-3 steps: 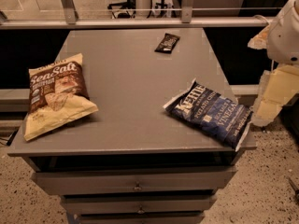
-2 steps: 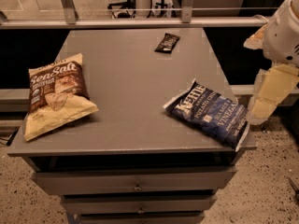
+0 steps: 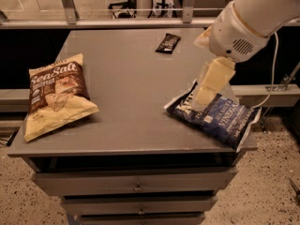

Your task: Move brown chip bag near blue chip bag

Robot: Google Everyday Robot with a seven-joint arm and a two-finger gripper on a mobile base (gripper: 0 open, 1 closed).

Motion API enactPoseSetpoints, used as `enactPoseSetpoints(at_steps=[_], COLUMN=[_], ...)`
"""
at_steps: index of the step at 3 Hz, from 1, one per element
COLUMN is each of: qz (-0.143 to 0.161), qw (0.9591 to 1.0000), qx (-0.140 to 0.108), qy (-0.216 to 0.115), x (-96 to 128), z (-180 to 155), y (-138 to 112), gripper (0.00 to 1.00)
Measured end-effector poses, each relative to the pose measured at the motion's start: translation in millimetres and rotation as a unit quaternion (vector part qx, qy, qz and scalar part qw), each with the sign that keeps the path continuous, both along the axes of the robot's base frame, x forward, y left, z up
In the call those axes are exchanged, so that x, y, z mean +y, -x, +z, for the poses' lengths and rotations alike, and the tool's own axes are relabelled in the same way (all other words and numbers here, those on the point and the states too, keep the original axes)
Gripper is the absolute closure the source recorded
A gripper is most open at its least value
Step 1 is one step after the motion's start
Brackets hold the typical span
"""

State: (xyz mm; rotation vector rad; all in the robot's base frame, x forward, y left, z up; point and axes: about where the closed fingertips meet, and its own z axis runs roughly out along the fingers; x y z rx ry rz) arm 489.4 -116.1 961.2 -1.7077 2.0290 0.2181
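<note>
While the brown chip bag (image 3: pixel 56 95) lies flat at the left of the gray table (image 3: pixel 126 78), the blue chip bag (image 3: pixel 220 121) lies well apart at the lower right corner. The cream gripper (image 3: pixel 205 96) hangs from the white arm (image 3: pixel 253 18) over that blue bag's upper left end; it is open. 1 small dark wrapper (image 3: pixel 168 42) lies near the table's far edge.

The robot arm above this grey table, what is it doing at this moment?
The arm reaches in from the right, and its gripper hangs over one end of the blue chip bag, which lies at the front right corner of the table. The brown chip bag lies untouched on the left side, far from the blue one. A small dark bar wrapper lies at the back.
</note>
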Motion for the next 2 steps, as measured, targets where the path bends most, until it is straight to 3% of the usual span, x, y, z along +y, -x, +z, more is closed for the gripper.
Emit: enactPoseSetpoints(at_steps=[1,2], qz=[0.034,0.041], qw=[0.9960,0.9898], qx=[-0.013,-0.002], qy=[-0.082,-0.137], x=[67.7,104.8], z=[-0.5,1.6], y=[-23.6,-22.1], gripper=[0.00,0.00])
